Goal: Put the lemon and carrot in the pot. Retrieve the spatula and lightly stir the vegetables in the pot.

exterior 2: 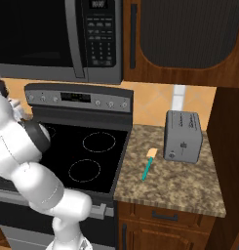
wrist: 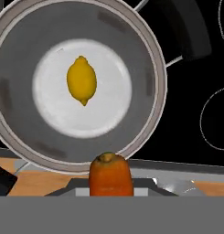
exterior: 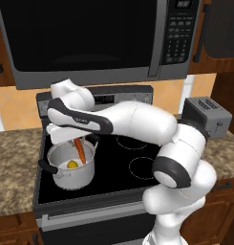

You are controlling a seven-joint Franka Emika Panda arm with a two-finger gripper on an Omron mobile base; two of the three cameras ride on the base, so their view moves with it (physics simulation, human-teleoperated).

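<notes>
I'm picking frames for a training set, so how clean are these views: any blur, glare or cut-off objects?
Left base view: soft but readable; the gripper is in view above the pot. Right base view: sharp, evenly lit, spatula clear. Hand view: the carrot is close and cropped at the bottom; the lemon lies on a bright patch of the pot floor.

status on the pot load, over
Gripper shut on carrot, hanging over pot. Lemon already on pot bottom. Spatula untouched on counter beside toaster. Nothing blocking.
</notes>
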